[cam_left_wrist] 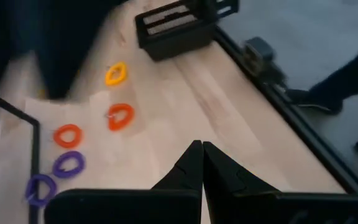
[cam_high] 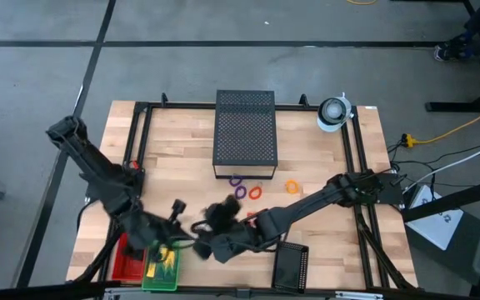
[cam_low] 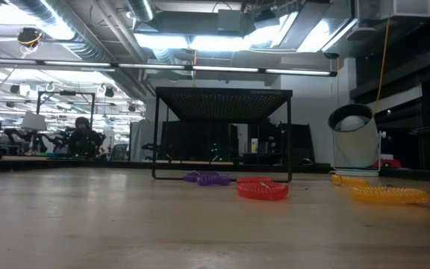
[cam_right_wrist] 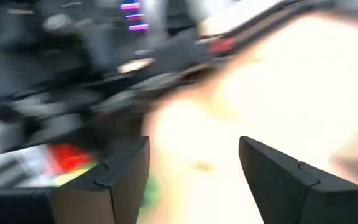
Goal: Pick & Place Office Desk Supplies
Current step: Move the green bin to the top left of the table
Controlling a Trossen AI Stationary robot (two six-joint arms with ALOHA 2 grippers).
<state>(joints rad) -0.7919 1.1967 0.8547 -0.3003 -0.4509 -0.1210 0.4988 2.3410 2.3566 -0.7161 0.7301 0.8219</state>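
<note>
Several thin rings lie flat on the wooden table in front of the big black perforated box (cam_high: 244,133): two purple (cam_high: 238,186), two red-orange (cam_high: 255,193) and at least one orange-yellow (cam_high: 292,187). The left wrist view shows them as purple (cam_left_wrist: 68,164), orange (cam_left_wrist: 68,135), red-orange (cam_left_wrist: 120,116) and yellow (cam_left_wrist: 116,73). Yellow-and-green boxes (cam_high: 163,258) lie in a green tray at the near edge. My left gripper (cam_left_wrist: 201,165) is shut and empty, above the table's near-left part. My right gripper (cam_right_wrist: 191,168) is open beside it, facing the trays. I cannot make out any black clips.
A red tray (cam_high: 127,257) sits next to the green tray (cam_high: 158,277) at the near-left edge. A small black perforated tray (cam_high: 290,265) lies near the front edge. A white roll (cam_high: 333,112) stands at the far right. Both arms cross close together near the front.
</note>
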